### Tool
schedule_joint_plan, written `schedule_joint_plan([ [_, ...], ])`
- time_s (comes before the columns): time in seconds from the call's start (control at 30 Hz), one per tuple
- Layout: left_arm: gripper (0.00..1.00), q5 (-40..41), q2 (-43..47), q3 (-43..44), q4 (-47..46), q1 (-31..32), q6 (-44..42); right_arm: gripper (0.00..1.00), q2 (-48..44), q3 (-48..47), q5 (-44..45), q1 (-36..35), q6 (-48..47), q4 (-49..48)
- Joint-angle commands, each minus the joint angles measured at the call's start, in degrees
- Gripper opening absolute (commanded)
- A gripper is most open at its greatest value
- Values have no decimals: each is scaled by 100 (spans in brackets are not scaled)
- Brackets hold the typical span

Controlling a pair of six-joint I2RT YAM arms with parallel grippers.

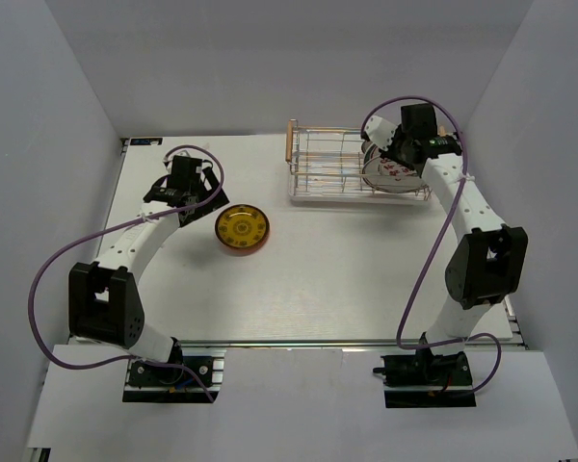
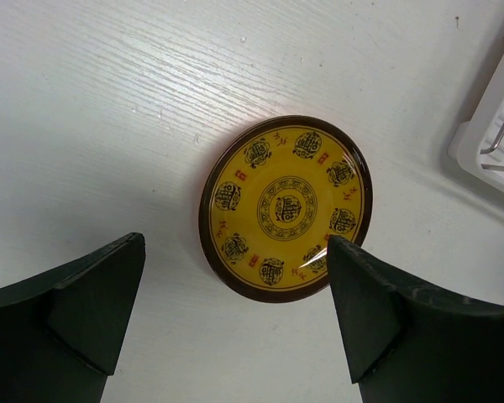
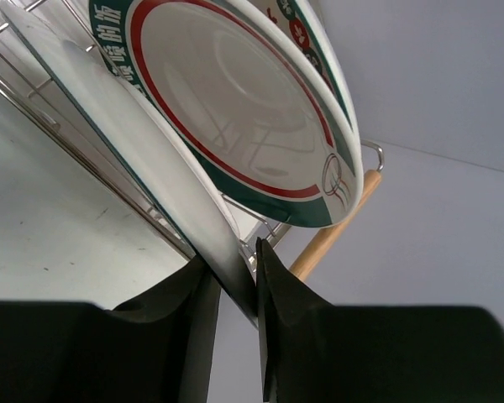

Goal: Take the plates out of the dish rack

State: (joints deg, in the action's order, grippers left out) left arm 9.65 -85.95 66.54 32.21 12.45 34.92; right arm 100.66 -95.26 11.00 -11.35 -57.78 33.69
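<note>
The dish rack [image 1: 328, 164] stands at the back of the table, and its wooden handle [image 3: 336, 227] shows in the right wrist view. At its right end three large plates lean on edge. The nearest is a white plate [image 3: 109, 117], which shows red markings from above [image 1: 395, 173]. Behind it are two green-rimmed plates [image 3: 227, 92]. My right gripper [image 3: 235, 264] is shut on the white plate's rim, one finger on each face. A small yellow patterned plate [image 2: 286, 208] lies flat on the table [image 1: 242, 229]. My left gripper [image 2: 235, 327] hovers open just short of it, holding nothing.
The rack's white drip tray corner [image 2: 487, 151] shows at the right of the left wrist view. The left slots of the rack [image 1: 318, 159] hold nothing. Grey walls enclose the table on three sides.
</note>
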Motion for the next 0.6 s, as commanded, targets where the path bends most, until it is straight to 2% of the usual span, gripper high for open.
schedule_joint_plan([
  [0.0,98,-24,79,236,-92,-14,-73,14,-90,-344,68,37,-75,-73],
  [0.4,98,-191,386,148,-215,38,-152,4,-582,-660,236,19,-787,-346],
  [0.57,98,-358,675,122,-381,38,-222,3,-943,-976,121,10,-840,-319],
])
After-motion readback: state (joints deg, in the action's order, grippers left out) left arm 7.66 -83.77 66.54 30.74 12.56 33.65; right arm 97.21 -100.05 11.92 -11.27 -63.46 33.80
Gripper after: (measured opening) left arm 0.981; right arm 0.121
